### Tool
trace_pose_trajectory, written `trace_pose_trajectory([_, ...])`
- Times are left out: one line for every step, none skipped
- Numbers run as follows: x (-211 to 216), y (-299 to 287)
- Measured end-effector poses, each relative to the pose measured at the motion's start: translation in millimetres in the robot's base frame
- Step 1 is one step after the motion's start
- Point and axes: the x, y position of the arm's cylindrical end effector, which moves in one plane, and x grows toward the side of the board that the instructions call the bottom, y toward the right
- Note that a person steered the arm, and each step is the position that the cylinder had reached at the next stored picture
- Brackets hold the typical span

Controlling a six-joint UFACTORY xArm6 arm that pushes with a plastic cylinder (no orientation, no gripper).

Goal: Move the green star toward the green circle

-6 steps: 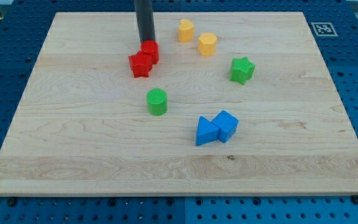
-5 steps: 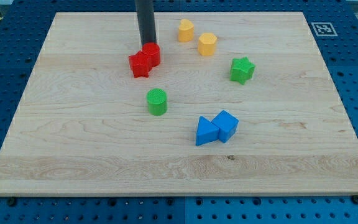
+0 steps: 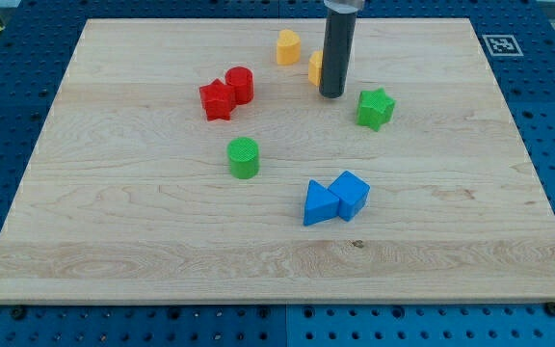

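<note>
Camera view: my tip sits just to the view's upper left of the green star block, holding nothing.
Green circle block lies toward the lower left, so I reckon the rod must get round to the star's right side to push it across the wooden board.

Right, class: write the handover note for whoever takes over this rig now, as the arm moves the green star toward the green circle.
My tip rests on the wooden board, just to the view's left of the green star block, apart from it, with a yellow block partly hidden behind the rod.
The green circle block sits toward the view's lower left.
Done: no push on the star shows.
Left: get to the star's right side and push it left and downward.
</note>
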Motion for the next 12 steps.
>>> trace_pose_trajectory([-8.3,-10.7])
trace_pose_trajectory([-27.8,-25.8])
trace_pose_trajectory([-34.3,-35.7])
trace_pose_trajectory([-48.8,-39.5])
trace_pose_trajectory([-60.8,-45.8])
trace_pose_trajectory([-47.2,-45.6])
trace_pose_trajectory([-39.6,-20.1])
trace_pose_trajectory([-36.1,36.5])
trace_pose_trajectory([-4.0,87.7])
trace_pose_trajectory([19.9,97.0])
trace_pose_trajectory([28.8,92.4])
trace_pose_trajectory([35.8,71.4])
